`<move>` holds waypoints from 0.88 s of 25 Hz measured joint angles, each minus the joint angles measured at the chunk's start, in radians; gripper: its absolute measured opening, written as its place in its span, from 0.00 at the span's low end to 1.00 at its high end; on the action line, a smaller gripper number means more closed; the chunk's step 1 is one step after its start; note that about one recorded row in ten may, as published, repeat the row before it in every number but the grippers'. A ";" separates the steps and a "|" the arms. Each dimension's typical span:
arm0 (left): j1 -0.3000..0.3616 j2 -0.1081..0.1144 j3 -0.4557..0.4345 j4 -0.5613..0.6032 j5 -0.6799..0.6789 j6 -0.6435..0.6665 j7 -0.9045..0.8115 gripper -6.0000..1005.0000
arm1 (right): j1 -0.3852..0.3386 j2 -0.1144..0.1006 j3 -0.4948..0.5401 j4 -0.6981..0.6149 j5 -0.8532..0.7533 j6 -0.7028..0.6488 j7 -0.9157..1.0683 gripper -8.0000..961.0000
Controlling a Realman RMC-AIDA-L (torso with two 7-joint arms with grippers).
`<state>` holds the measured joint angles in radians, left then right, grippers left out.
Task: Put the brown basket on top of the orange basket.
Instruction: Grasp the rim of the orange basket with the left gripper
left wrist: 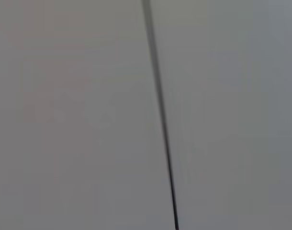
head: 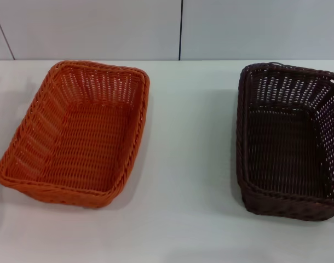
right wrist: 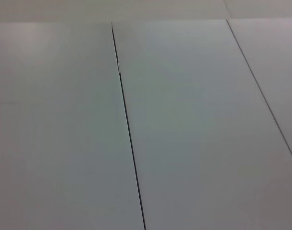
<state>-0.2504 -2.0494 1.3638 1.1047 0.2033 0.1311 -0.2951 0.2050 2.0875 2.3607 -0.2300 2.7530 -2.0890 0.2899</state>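
In the head view, the orange basket (head: 79, 134) lies on the white table at the left, empty, its long side running away from me. At the right rests the brown basket (head: 290, 139), also empty, with its right edge cut off by the frame. The two baskets stand well apart. Neither gripper appears in any view; both wrist views hold only grey wall panels with dark seams.
The white table (head: 189, 164) stretches between the baskets and toward the front edge. A grey panelled wall (head: 178, 27) with a vertical seam rises behind the table.
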 joint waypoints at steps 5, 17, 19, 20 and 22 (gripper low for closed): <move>0.035 0.004 -0.037 0.009 -0.015 0.109 -0.196 0.80 | 0.002 -0.001 0.000 0.000 -0.001 0.001 0.000 0.86; 0.033 0.087 0.066 0.158 -0.005 -0.266 -0.166 0.80 | 0.012 -0.003 -0.002 0.000 -0.011 0.002 0.000 0.86; 0.028 0.070 0.051 0.178 -0.007 -0.321 -0.103 0.80 | 0.013 -0.003 -0.002 0.000 -0.011 0.002 0.000 0.86; 0.026 0.020 -0.016 0.179 -0.002 -0.299 -0.020 0.80 | 0.014 -0.002 -0.002 0.000 -0.012 0.001 0.000 0.86; 0.030 0.003 -0.041 0.175 -0.002 -0.265 0.013 0.80 | 0.016 -0.001 -0.002 0.000 -0.014 0.002 0.000 0.86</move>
<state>-0.2207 -2.0465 1.3231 1.2794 0.2018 -0.1337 -0.2823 0.2214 2.0862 2.3591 -0.2301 2.7395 -2.0872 0.2899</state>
